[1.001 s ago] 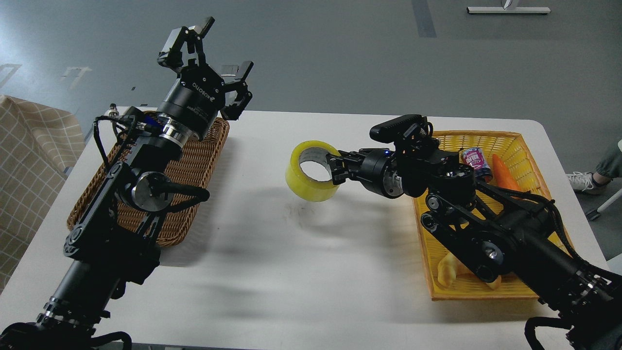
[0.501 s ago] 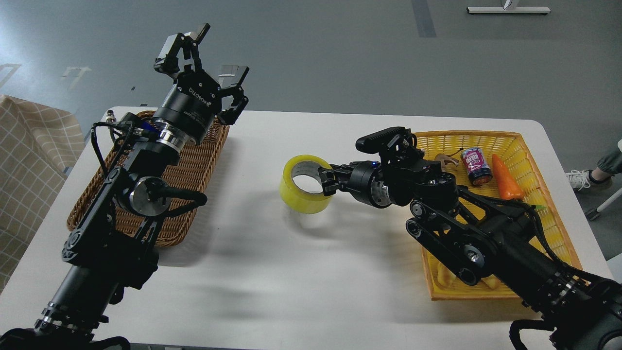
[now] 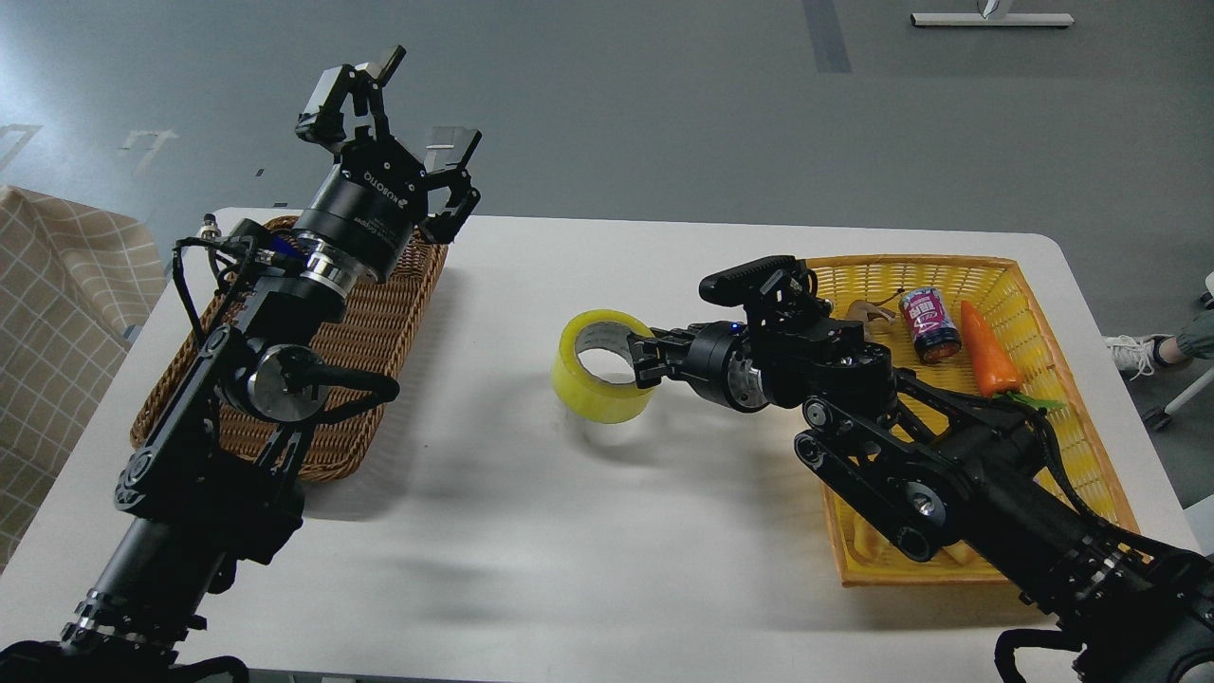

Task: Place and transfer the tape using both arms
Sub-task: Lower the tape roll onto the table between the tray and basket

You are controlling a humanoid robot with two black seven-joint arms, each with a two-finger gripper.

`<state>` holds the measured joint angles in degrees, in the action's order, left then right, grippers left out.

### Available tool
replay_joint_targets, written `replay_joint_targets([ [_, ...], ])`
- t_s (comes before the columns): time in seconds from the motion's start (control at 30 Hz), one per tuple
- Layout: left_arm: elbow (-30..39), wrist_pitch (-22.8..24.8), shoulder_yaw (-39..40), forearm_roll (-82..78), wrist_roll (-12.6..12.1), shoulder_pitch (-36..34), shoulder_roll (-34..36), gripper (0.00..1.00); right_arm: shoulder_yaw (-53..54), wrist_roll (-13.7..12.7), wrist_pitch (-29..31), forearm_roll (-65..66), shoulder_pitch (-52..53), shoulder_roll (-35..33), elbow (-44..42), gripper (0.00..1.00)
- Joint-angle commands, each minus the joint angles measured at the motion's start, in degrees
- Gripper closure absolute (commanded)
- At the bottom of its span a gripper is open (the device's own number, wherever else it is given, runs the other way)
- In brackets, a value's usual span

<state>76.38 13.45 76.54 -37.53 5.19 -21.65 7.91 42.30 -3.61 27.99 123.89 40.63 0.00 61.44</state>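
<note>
Right end effector point(image 3: 645, 360) grips translucent yellow-green tape roll point(image 3: 603, 365) low over white worktop point(image 3: 569, 531); left end effector point(image 3: 394, 119) spread, empty; handover pending

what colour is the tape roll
Translucent yellow-green with a grey-white inner core, tape, seen in the head view.

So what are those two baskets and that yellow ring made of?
The left basket looks like brown woven wicker, matte. The right basket seems to be yellow plastic, its mesh slightly shiny. The ring in the right claw appears to be glossy, translucent plastic tape on a pale core.
</note>
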Motion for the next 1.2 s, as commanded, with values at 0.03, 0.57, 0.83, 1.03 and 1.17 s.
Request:
replay_joint_targets([
  [0.03, 0.00, -0.01, -0.07, 0.00, -0.01, 0.03, 0.09, 0.02, -0.20, 0.00, 0.01, -0.05, -1.34, 0.00, 0.08, 0.93],
  [0.57, 0.00, -0.01, 0.10, 0.00, 0.08, 0.73, 0.44, 0.02, -0.37, -0.17, 0.01, 0.30, -2.83, 0.00, -0.09, 0.91],
  [0.83, 0.09, -0.18, 0.28, 0.00, 0.08, 0.64, 0.36, 0.02, -0.46, -0.17, 0.01, 1.11, -2.83, 0.00, -0.27, 0.91],
  [1.03, 0.09, -0.18, 0.37, 0.00, 0.08, 0.73, 0.36, 0.02, -0.55, -0.17, 0.01, 1.11, -2.92, 0.00, -0.27, 0.91],
  [1.17, 0.09, -0.27, 0.37, 0.00, 0.08, 0.64, 0.36, 0.02, -0.55, -0.17, 0.01, 1.11, -3.01, 0.00, -0.27, 0.90],
])
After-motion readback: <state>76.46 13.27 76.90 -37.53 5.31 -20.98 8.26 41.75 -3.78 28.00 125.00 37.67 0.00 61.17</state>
